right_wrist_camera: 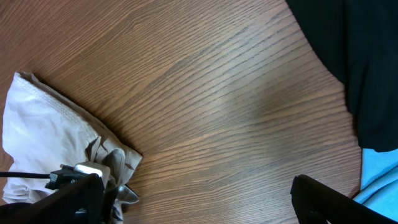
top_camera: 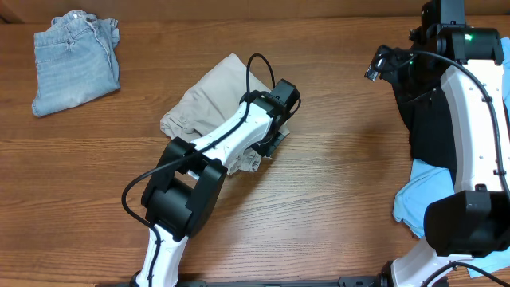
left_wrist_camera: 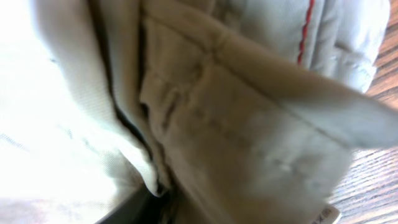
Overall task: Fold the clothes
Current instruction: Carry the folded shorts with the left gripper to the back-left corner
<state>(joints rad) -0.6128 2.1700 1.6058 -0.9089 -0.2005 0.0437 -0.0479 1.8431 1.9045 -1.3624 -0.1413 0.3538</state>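
The beige shorts [top_camera: 209,100] lie in a bunched heap near the middle of the overhead view, a little left of centre and toward the top. They sit on the brown wooden table [top_camera: 335,199].

The left gripper [top_camera: 271,137] is down at the right edge of the shorts. Its arm comes up from the bottom of the frame, bends at a big black joint, and leans up and to the right over the cloth. In the left wrist view the beige cloth fills almost the whole frame, with folds, a seam and a thin red line [left_wrist_camera: 306,31] at the top right. The gripper's tips do not show there, so I cannot tell if they are pinching the cloth.

The right gripper [right_wrist_camera: 198,202] hangs over bare wood, well apart from the shorts. Its two dark fingers [right_wrist_camera: 333,199] are spread wide in the bottom corners of the right wrist view, with only wood between them. The right arm runs up the right side of the overhead view, over the black garment [top_camera: 430,131]. The sky-blue top [top_camera: 413,199] lies just below the black one, at the lower right. The light-blue denim [top_camera: 76,60] lies folded flat at the upper left, far from the rest.
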